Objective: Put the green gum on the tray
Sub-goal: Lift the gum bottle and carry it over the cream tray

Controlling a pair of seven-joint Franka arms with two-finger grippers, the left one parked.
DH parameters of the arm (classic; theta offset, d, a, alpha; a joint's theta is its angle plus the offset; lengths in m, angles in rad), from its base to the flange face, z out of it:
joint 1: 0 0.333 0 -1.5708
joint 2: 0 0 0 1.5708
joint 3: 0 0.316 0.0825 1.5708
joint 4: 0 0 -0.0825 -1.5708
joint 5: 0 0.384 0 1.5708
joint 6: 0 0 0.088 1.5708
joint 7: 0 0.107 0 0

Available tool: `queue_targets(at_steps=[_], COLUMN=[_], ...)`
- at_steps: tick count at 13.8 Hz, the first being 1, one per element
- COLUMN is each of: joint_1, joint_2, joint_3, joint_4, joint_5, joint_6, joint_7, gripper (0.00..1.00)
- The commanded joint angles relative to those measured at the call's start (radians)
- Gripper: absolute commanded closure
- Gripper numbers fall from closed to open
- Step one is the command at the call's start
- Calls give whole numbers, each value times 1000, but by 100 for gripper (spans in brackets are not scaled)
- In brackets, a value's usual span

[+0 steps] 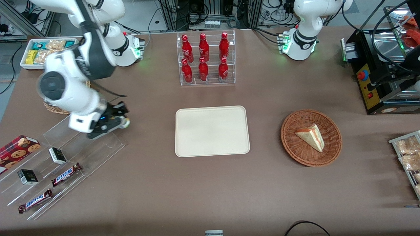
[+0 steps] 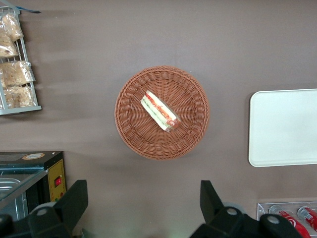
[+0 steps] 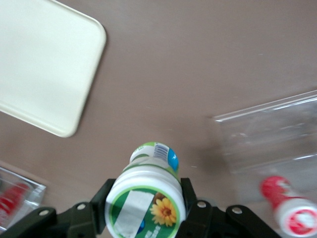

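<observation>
The green gum (image 3: 148,193) is clamped between the gripper's (image 1: 123,120) black fingers (image 3: 190,198), which are closed against its sides just under the white lid. Its long axis runs along the wrist camera's line of sight, lid toward the camera and base toward the brown counter (image 1: 210,183). It hangs above the counter at the edge of a clear stepped rack (image 1: 65,154), toward the working arm's end and well apart from the tray (image 1: 212,131), which lies bare. A red-lidded bottle (image 3: 292,208) is on the clear rack. The rack also holds two Snickers bars (image 1: 49,186), two small dark boxes (image 1: 42,165) and a cookie box (image 1: 16,149). A second clear rack (image 1: 206,59) holds six red bottles. The wicker basket (image 1: 311,137) holds one sandwich wedge (image 1: 311,136).
</observation>
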Motion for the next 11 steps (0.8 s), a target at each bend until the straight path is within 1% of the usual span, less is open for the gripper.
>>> queue_targets(at_steps=[1, 3, 4, 8, 11], joint_1=[87, 155, 193, 314, 379], joint_2=[74, 130, 156, 274, 383], joint_3=[-11, -13, -13, -13, -13], joint_4=[81, 119, 133, 197, 281], joint_5=[28, 62, 68, 68, 65], joint_6=[12, 36, 61, 170, 227], joint_7=[153, 271, 323, 549, 684], gripper=[100, 100, 100, 100, 100])
